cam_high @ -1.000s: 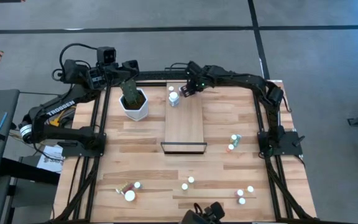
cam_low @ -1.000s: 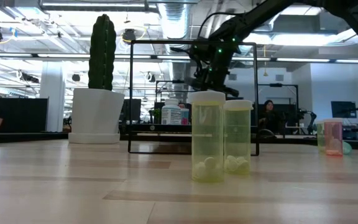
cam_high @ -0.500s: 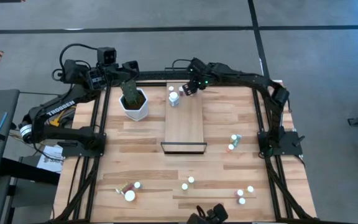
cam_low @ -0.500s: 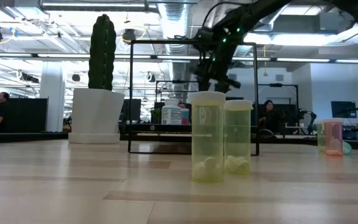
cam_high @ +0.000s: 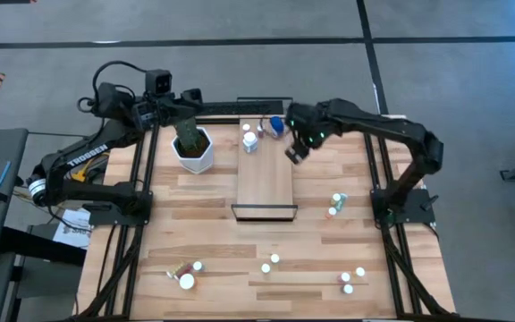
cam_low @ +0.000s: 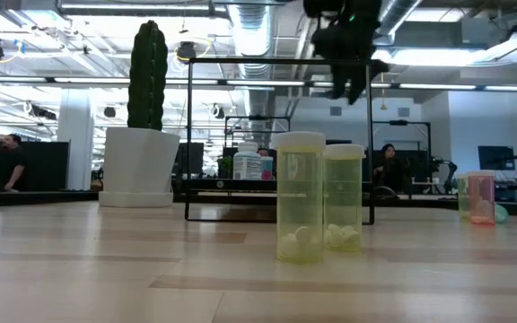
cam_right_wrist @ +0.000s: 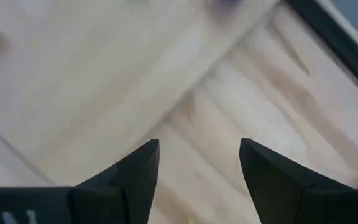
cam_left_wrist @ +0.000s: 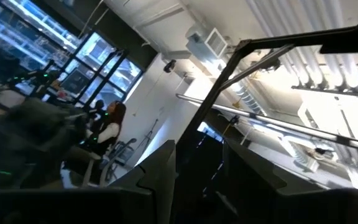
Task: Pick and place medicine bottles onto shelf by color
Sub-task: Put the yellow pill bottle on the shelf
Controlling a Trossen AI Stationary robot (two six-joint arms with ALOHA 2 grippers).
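The shelf (cam_high: 266, 179) lies along the table's middle, its dark lip (cam_high: 265, 212) at the near end. A white bottle (cam_high: 250, 140) and a blue bottle (cam_high: 275, 125) stand on its far end. Other medicine bottles stand or lie in pairs and small groups on the tabletop: green and orange (cam_high: 336, 205) at the right, several more (cam_high: 270, 263) along the near edge. My right gripper (cam_high: 293, 154) hangs open and empty above the shelf's right edge, pointing down. My left gripper (cam_high: 188, 114) waits at the far left over the cactus, its fingers a little apart, holding nothing.
A white hexagonal pot with a cactus (cam_high: 193, 152) stands left of the shelf's far end. The low view shows two yellow-green bottles (cam_low: 319, 206) close up and a pink one (cam_low: 480, 197) at the right. Bare tabletop (cam_high: 186, 224) lies on either side of the shelf.
My right gripper has risen from the shelf's far end and swung toward the table's near and right side, staying open. The blue bottle it stood over now shows on the shelf's far end.
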